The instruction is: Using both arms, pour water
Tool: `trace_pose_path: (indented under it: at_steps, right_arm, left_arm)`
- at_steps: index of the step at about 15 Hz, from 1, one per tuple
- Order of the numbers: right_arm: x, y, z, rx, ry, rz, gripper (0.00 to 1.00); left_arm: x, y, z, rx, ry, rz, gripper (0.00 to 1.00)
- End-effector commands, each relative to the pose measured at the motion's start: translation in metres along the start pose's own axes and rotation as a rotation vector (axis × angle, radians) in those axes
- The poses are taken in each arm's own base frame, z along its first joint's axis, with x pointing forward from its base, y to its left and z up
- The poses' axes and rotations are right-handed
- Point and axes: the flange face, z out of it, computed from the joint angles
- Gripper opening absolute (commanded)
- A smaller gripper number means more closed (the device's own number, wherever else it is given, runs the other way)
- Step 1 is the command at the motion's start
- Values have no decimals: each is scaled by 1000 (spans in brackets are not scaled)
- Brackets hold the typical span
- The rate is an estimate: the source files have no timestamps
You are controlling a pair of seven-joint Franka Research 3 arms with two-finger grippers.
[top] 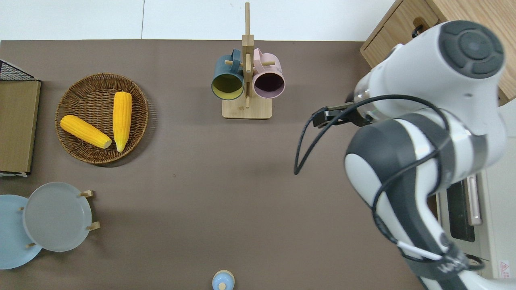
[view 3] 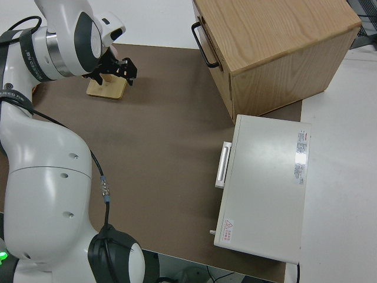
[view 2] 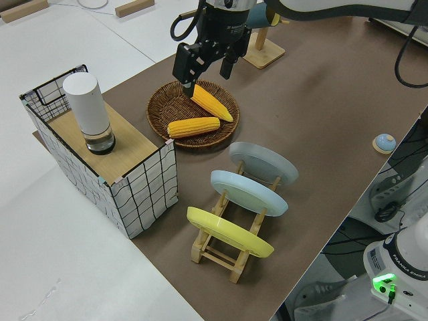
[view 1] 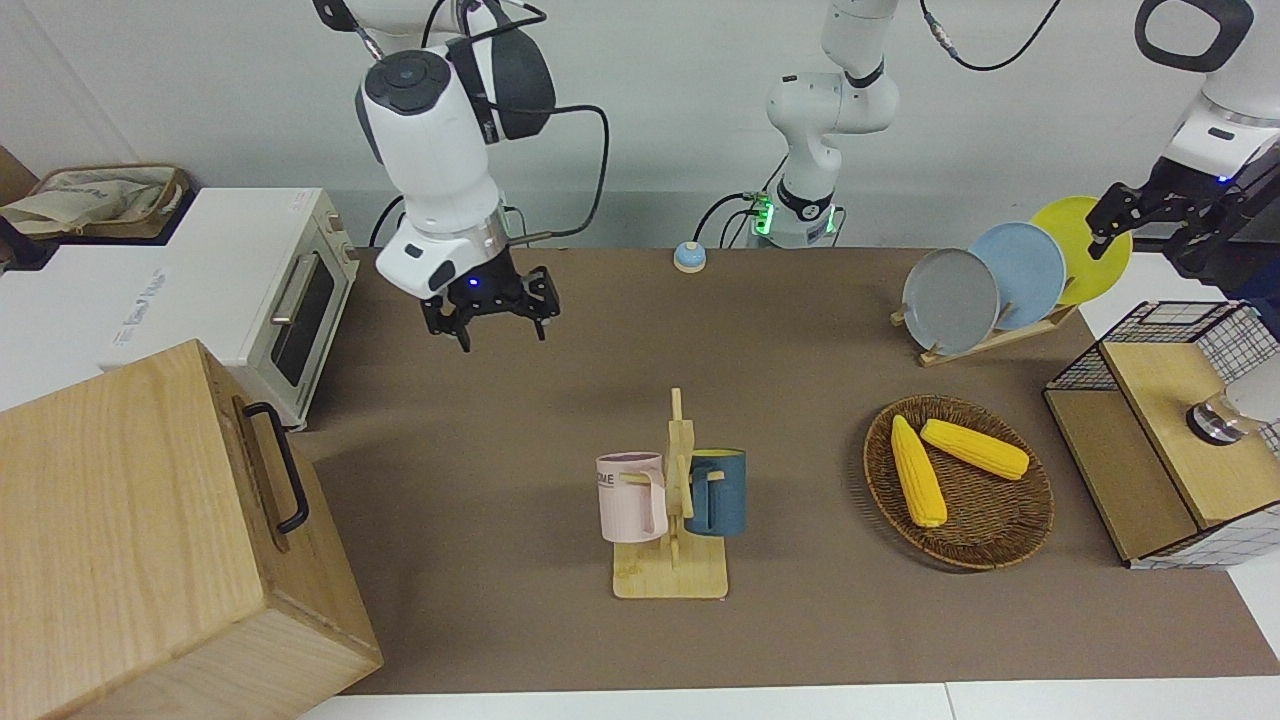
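Overhead, right gripper (view 1: pixel 490 318), fingers spread.

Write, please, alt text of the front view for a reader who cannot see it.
A white robot arm holds its open right pincer in the air, empty. On the brown table, a wooden rack carries a pink mug and a blue mug, beside a wicker basket with two corn cobs.

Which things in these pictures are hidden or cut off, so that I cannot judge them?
- Right gripper: in the overhead view the right arm covers most of it.
- Left gripper: outside the overhead view; cut by the front view's edge.
- White bottle: the inside of its white part cannot be seen in the left side view; cut off in the front view.
- Yellow plate: outside the overhead view.
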Motion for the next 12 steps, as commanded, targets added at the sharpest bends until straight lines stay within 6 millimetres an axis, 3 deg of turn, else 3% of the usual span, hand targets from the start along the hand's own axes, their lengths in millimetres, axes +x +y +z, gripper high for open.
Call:
trace_pose_path:
  at_steps: [1,4,6,9,12]
  right_arm:
    - [20,-49,42,30,77,-41,992]
    - [37,-68,76,25,151,-89,994]
    - [47,-80,92,-8,235,-138,994]
    - [56,-85,99,-47,316,-187,994]
    - [60,-88,101,-61,367,-210,994]
  left_arm:
    - [-20,-59,13,-41,73,1,1000]
    - [-31,-98,26,-61,153,1,1000]
    - [-31,-113,29,-24,216,-10,1000]
    - [-22,-120,41,18,320,-51,1000]
    - [-7,-124,68,14,412,-110,1000]
